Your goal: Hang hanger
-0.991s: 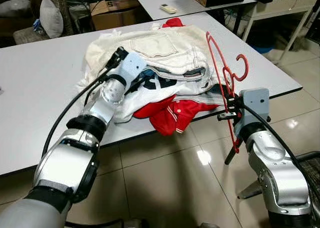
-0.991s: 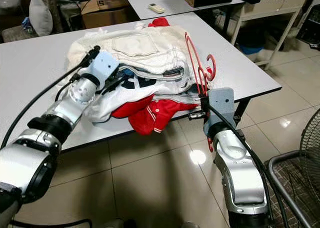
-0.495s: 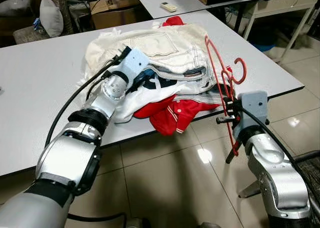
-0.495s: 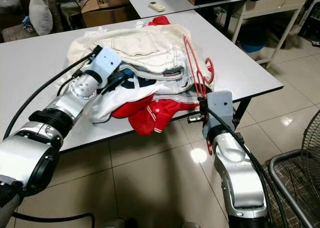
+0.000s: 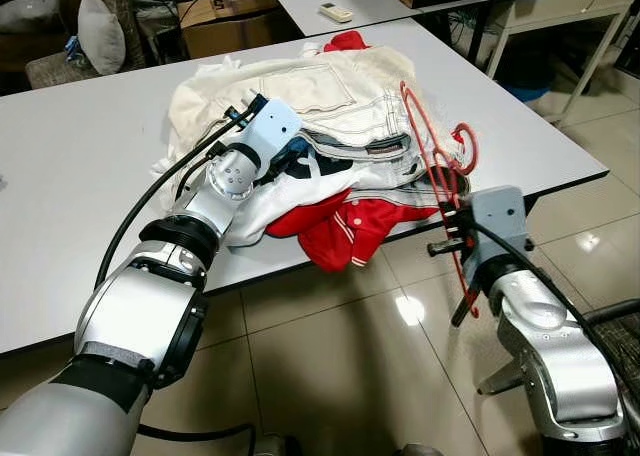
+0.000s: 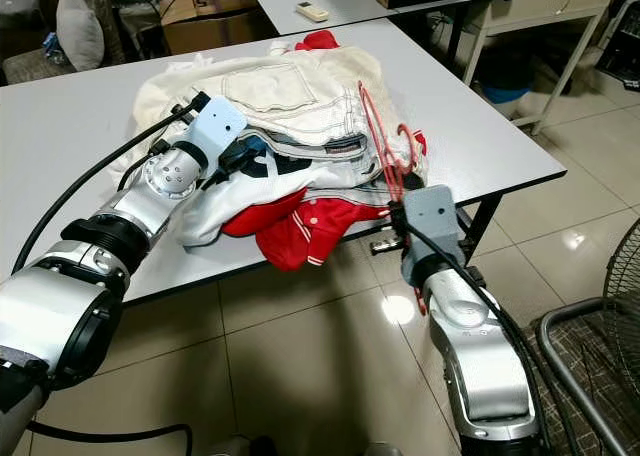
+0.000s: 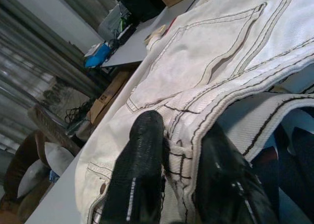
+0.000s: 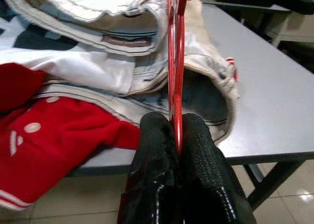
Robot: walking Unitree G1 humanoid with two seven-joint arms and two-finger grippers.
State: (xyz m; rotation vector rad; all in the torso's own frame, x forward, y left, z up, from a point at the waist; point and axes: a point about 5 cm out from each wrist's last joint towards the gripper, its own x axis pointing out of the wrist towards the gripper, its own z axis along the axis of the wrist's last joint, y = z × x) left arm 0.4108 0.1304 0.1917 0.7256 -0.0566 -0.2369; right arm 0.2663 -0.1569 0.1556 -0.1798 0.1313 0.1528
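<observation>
Hanger [image 5: 437, 171], red, thin and probably light and stiff, is pinched at its lower bar by right claw [image 8: 175, 135]; left claw [image 7: 169, 160] grips cream jeans [image 5: 330, 101] beside it.

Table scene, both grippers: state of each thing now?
red wire hanger: upright, pinched in right gripper, leaning over the pile.
right gripper: shut on the hanger, at the table edge.
left gripper: closed on the waistband of the cream denim garment.
cream denim garment: folded atop the pile.
red jacket: crumpled, hanging over the grey table edge.
</observation>
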